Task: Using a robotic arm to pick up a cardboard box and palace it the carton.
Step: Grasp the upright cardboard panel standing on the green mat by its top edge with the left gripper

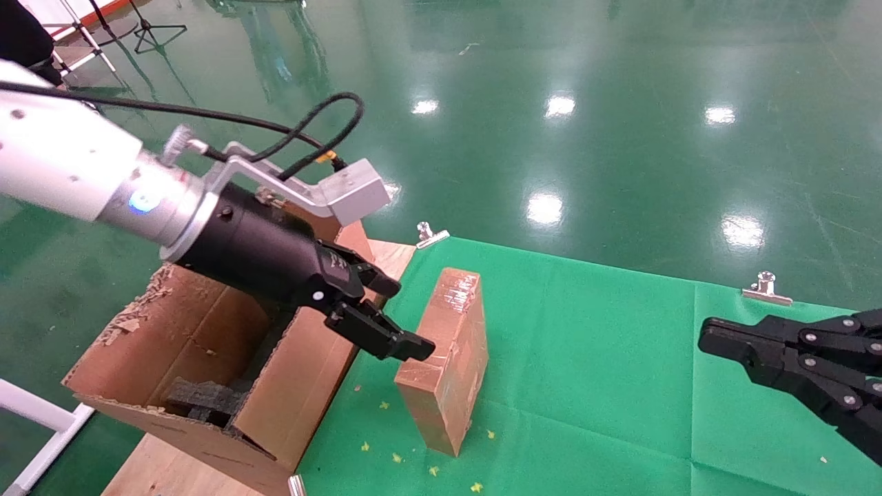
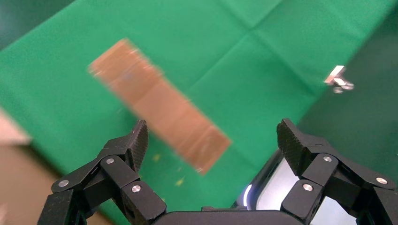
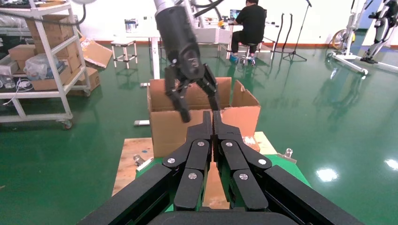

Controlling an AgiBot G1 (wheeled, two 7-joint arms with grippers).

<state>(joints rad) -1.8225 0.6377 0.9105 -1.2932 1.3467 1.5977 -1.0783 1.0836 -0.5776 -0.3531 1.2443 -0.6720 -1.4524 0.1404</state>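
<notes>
Nothing is lifted yet: the left gripper (image 1: 386, 313), jaws spread wide and empty, seems just short of the small taped brown cardboard box (image 1: 446, 358); the large flapped brown carton (image 1: 207, 358) beside it awaits. The right gripper (image 1: 710, 339) is parked, fingers pressed together.

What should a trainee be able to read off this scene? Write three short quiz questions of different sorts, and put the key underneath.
1. True or false: the cardboard box already lies inside the carton.
2. Pick one. The left gripper has its jaws: A) shut on the box; B) open, near the box; C) open, down inside the carton.
3. Fill the gap: the right gripper, off to the side above the green cloth, has its jaws ____.

Key: 1 false, the box stands on edge on the cloth beside the carton; 2 B; 3 shut.
</notes>
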